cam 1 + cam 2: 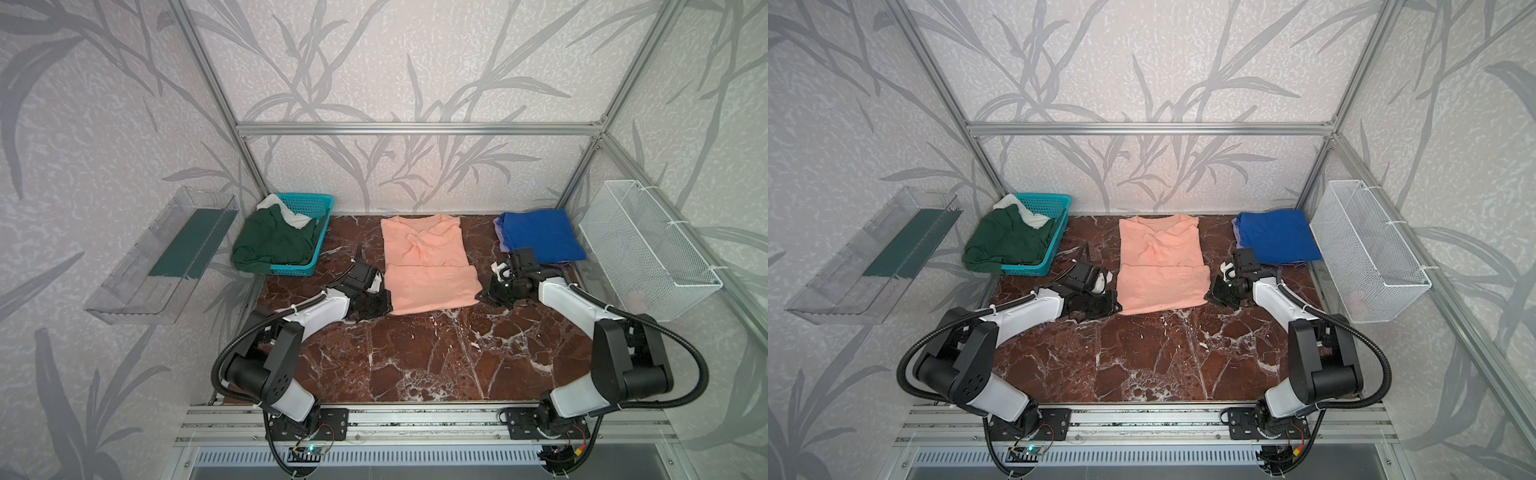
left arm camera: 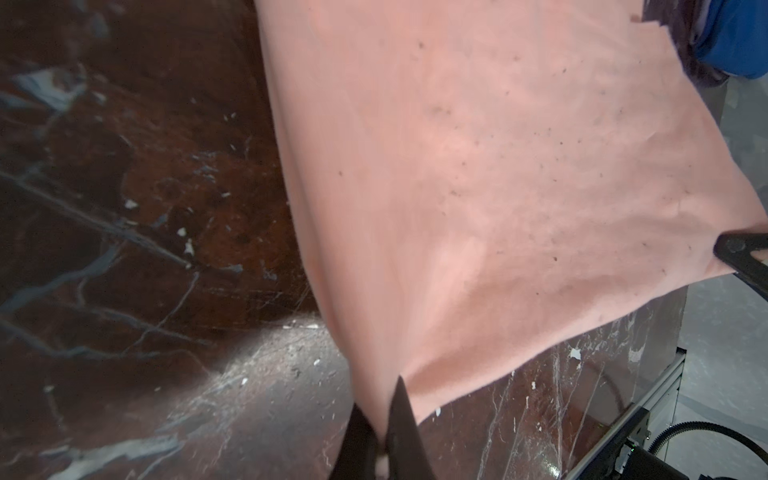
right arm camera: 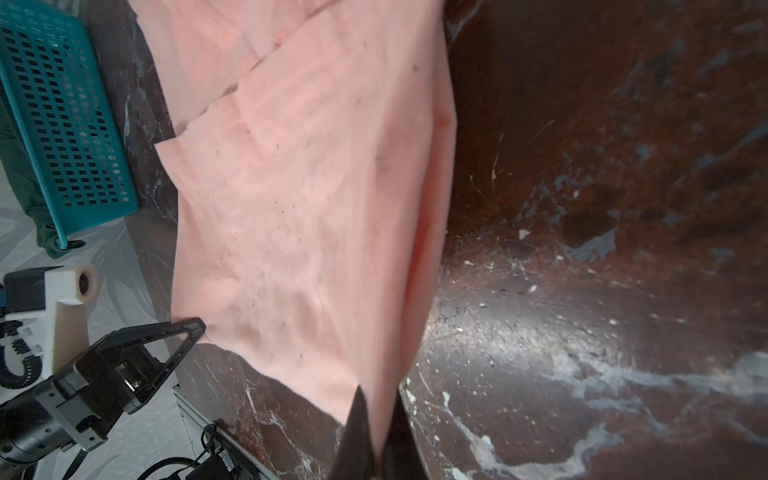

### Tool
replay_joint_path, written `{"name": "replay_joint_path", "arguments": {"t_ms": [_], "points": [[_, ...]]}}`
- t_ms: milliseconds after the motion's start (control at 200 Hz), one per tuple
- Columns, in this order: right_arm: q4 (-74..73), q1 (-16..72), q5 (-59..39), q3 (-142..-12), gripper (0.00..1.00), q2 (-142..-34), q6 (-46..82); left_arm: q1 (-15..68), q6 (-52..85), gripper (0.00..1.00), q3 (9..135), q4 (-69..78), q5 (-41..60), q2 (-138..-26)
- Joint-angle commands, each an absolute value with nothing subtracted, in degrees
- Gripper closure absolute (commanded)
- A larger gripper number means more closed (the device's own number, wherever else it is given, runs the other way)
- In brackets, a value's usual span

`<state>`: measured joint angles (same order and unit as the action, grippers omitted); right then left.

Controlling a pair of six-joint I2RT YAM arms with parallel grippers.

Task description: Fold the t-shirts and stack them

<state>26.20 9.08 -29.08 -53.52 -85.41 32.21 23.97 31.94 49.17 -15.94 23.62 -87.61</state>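
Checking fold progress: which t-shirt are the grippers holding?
The peach-pink cotton t-shirt mid-table: the left gripper and right gripper pinch its near corners. The dark green t-shirt slumps in the teal basket; the royal blue t-shirt lies folded.

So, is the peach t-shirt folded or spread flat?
Partly folded: the peach t-shirt has its sleeves tucked in, and a near layer overlaps its middle.

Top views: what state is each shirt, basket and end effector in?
peach t-shirt, partly folded, flat mid-table.
blue t-shirt, folded, table's far right.
teal basket, upright, holding two shirts.
green t-shirt, crumpled, spilling over its edge.
white t-shirt, crumpled inside it.
left end effector, shut on peach t-shirt's corner.
right end effector, shut on its other near corner.
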Motion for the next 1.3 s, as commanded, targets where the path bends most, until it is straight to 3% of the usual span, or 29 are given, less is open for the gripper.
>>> {"name": "replay_joint_path", "arguments": {"t_ms": [0, 780, 1295], "points": [[30.73, 9.78, -27.27, -52.90, 1.00, -80.40, 31.11, 24.26, 29.20, 1.00, 49.51, -21.76, 21.13, -82.77], [51.48, 19.46, -19.34, -45.10, 1.00, -42.98, 33.52, 39.82, 40.66, 1.00, 37.05, -36.70, 6.58, -42.62], [47.81, 19.60, -17.20, -47.64, 1.00, -44.67, 34.16, 39.84, 34.87, 1.00, 44.44, -36.83, -0.01, -47.49]]}}
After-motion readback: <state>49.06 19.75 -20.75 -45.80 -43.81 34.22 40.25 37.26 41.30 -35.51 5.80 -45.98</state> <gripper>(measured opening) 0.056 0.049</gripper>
